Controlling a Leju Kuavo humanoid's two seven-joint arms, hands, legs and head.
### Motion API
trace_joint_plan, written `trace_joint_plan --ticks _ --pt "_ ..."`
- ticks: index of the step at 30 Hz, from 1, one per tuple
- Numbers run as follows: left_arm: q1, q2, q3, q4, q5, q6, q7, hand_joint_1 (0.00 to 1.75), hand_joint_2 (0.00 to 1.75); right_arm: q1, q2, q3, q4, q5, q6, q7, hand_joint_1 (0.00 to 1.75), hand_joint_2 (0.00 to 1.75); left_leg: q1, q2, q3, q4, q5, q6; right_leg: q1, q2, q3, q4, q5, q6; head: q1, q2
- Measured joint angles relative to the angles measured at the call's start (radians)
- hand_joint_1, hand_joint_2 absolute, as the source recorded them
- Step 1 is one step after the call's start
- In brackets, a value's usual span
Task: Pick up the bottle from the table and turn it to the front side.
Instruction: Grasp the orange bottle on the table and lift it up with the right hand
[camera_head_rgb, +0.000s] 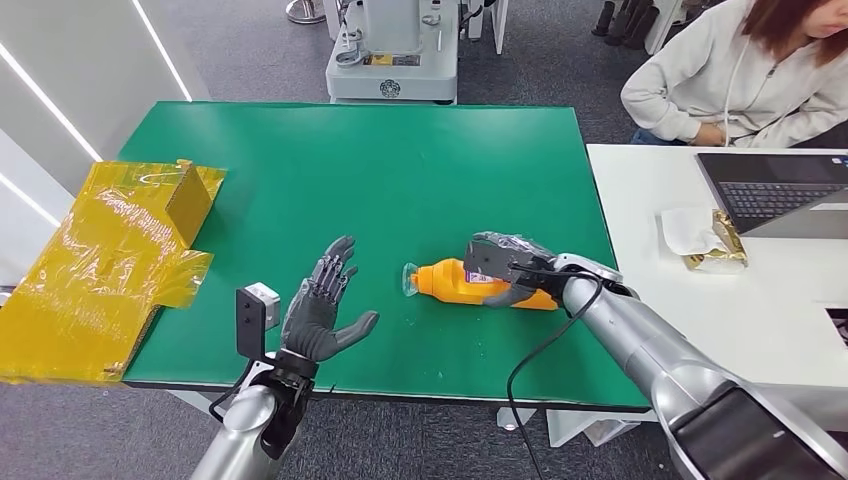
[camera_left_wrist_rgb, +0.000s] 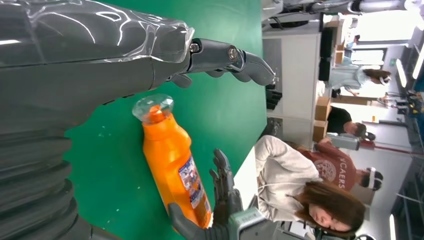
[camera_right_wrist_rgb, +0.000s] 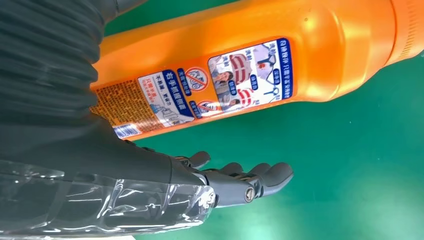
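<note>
Bottle (camera_head_rgb: 455, 279) lies on its side on the green table (camera_head_rgb: 400, 160), unlifted. My right hand (camera_head_rgb: 508, 262) is spread around its base, no grip yet; my left hand (camera_head_rgb: 322, 308) waits wide apart. Lift and turn remain.

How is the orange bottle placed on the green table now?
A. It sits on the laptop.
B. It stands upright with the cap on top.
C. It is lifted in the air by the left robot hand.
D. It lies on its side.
D: the orange bottle lies flat on the green table, cap pointing sideways.
</note>
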Motion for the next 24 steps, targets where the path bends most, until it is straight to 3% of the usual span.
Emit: trace_joint_plan --ticks 13,24 --pt "0.051 0.007 0.033 -0.022 0.016 -0.016 0.010 0.00 1.75 0.056 -0.159 0.023 -0.146 -0.029 -0.001 0.018 0.00 1.75 0.000 0.000 0.000 0.000 0.000 0.000 0.000 0.000 0.000 0.000 0.000 0.000 0.000 0.000" --pt "0.073 0.007 0.042 -0.039 0.027 -0.020 0.011 0.00 1.75 0.112 -0.225 0.031 -0.244 -0.029 -0.002 0.051 0.00 1.75 0.000 0.000 0.000 0.000 0.000 0.000 0.000 0.000 0.000 0.000 0.000 0.000 0.000 0.000"
